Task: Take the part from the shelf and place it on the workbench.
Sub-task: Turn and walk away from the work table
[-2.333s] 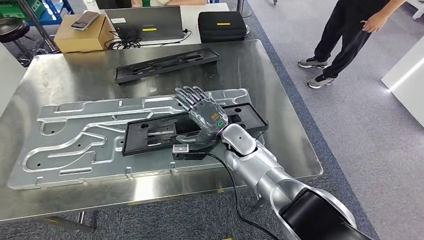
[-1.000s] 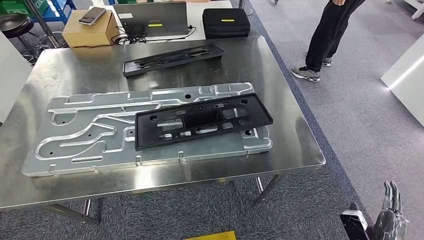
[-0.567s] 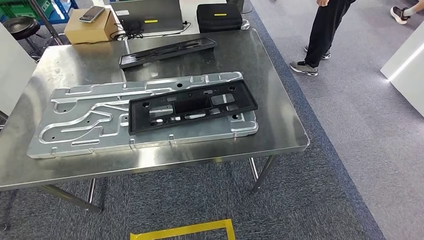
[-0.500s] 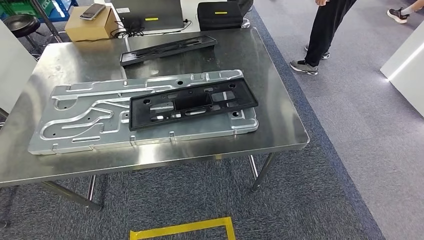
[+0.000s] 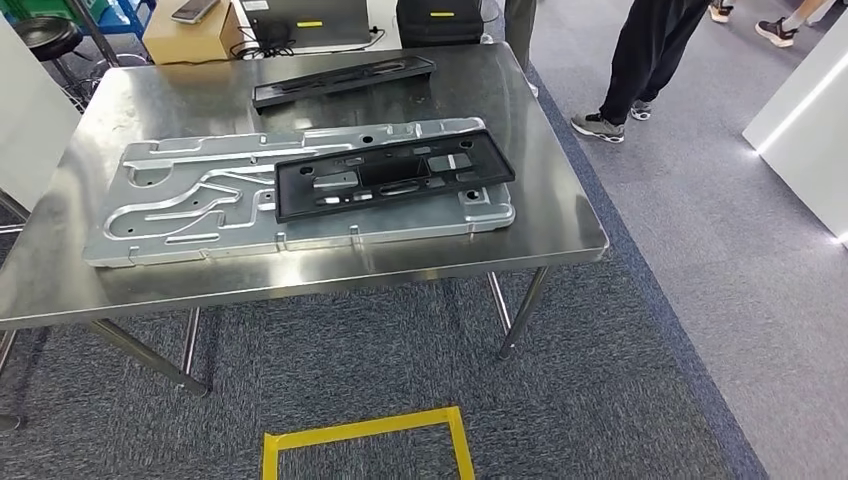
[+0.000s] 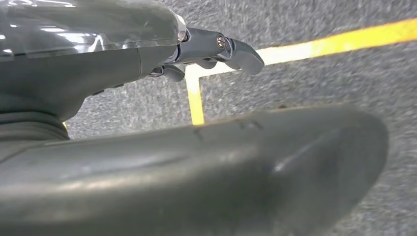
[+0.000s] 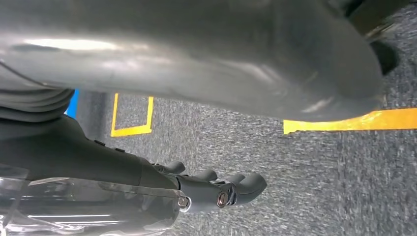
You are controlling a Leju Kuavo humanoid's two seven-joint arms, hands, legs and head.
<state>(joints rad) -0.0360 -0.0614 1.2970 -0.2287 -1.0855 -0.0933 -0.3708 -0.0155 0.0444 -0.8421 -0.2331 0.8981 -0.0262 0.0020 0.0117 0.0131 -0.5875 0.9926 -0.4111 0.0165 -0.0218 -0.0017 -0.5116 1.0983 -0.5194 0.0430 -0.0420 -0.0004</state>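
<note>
The black plastic frame part (image 5: 393,175) lies flat on a large silver stamped plate (image 5: 190,205) on the steel workbench (image 5: 545,220), nothing touching it. A second black part (image 5: 345,78) lies near the bench's far edge. My left hand (image 6: 98,73) hangs over grey carpet with its fingers (image 6: 221,46) stretched out and holds nothing. My right hand (image 7: 98,157) hangs the same way, its fingers (image 7: 226,189) apart from the thumb and nothing in them.
Behind the bench stand a cardboard box (image 5: 195,30), a laptop (image 5: 305,18) and a black case (image 5: 440,15). A person's legs (image 5: 650,60) are at the far right. A yellow tape square (image 5: 365,455) marks the carpet before the bench. A white panel (image 5: 30,120) is left.
My right hand has let go of the black frame part and dropped out of the head view. The camera has backed away from the bench; the part stays on the silver plate.
</note>
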